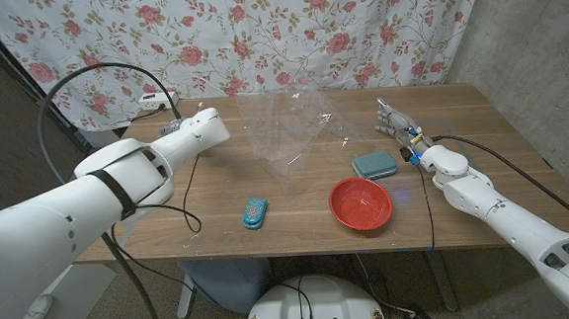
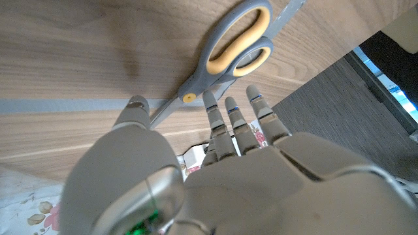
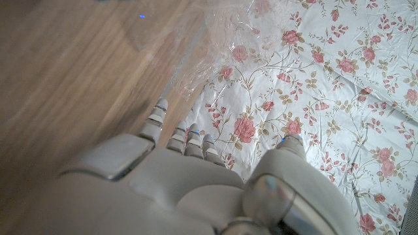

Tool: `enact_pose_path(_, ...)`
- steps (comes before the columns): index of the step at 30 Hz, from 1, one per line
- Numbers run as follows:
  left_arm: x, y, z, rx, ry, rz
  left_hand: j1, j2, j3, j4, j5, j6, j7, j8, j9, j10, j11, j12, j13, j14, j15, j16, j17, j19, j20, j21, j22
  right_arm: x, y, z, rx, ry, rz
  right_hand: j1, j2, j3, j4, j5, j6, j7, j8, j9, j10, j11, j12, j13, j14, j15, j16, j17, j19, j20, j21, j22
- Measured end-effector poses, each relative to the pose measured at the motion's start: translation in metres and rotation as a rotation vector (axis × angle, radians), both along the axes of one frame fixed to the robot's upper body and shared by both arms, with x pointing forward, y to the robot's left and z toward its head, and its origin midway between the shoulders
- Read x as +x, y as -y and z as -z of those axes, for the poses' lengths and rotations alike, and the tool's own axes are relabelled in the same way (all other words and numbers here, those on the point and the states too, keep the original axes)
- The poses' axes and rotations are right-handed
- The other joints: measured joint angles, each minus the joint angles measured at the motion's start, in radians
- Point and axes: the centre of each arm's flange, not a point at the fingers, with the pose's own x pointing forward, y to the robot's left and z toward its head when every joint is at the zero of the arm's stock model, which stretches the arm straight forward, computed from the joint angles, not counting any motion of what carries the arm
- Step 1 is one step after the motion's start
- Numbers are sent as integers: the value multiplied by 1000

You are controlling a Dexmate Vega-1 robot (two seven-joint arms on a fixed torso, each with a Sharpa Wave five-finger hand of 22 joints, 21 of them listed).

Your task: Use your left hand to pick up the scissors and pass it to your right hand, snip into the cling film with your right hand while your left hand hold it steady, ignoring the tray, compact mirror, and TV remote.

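Left hand point(image 2: 215, 176) hovers over the scissors point(image 2: 219, 55) with fingers point(image 2: 232, 121) apart, holding nothing (lining up the grab, I'd guess), while the right hand point(image 1: 398, 125) waits empty, fingers loose, by the cling film point(image 1: 288, 130) on the bench point(image 1: 218, 198).

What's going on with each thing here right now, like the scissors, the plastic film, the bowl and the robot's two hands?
scissors: closed, lying flat on the table, not yet picked up
left hand: empty, fingers apart, reaching toward the scissors
right hand: empty, fingers apart, near the table's far right
cling film: crumpled, standing loosely on the table, uncut as far as visible
red tray: upright, nothing in it
compact mirror: closed
TV remote: lying on the table
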Motion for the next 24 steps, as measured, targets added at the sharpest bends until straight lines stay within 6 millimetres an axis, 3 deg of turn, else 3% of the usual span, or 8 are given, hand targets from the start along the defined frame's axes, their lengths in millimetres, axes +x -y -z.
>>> enact_pose_path(11,2,0,2,6,6,-4,-24,15,3,8,0,-7,15,0,0,-64,43,-26,2,-6,5,-4,3,0,0,0,0,-1,0,0,-1,-2,0,0,0,0,0,0,0,0,0,0,0,0,0,0,0,0,0,0,0,0,0,0)
enact_pose_path(24,7,-2,9,-4,-5,7,0,39,37,-18,11,-13,20,0,0,-45,23,-30,-8,-2,1,-12,-5,0,0,0,0,-3,0,-1,-3,-3,3,5,5,0,0,0,0,0,0,0,0,0,0,0,0,0,0,0,0,0,0,0)
